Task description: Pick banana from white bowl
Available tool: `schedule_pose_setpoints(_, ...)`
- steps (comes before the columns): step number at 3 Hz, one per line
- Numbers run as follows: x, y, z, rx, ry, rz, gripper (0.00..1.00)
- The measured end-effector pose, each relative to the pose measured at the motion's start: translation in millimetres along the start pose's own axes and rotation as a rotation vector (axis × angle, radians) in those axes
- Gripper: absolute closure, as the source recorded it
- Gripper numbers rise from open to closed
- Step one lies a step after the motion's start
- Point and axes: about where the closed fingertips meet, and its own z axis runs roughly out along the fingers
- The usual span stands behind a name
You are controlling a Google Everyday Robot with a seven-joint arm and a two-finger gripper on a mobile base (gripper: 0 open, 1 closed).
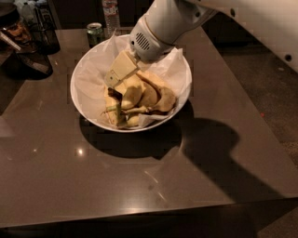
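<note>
The white bowl (77, 95), lined with crumpled white paper, stands on the far half of a dark table. It holds a pile of several bananas. The banana (113, 110), dull yellow with a greenish stem end, lies at the pile's front left, partly under plumper yellow bananas (150, 95). My gripper (116, 74), cream-coloured on a white wrist, reaches down from the upper right into the bowl. It sits just above the left side of the pile, close to or touching the top bananas.
A green drink can (94, 32) and a clear plastic bottle (111, 11) stand just behind the bowl. Dark objects (25, 44) crowd the table's far left corner. The table's front edge (139, 214) runs across the bottom.
</note>
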Motion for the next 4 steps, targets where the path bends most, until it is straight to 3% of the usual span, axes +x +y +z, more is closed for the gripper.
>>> schedule_pose_setpoints(4, 10.2, 4.8, 26.9, 0.091, 0.059, 0.101, 0.30)
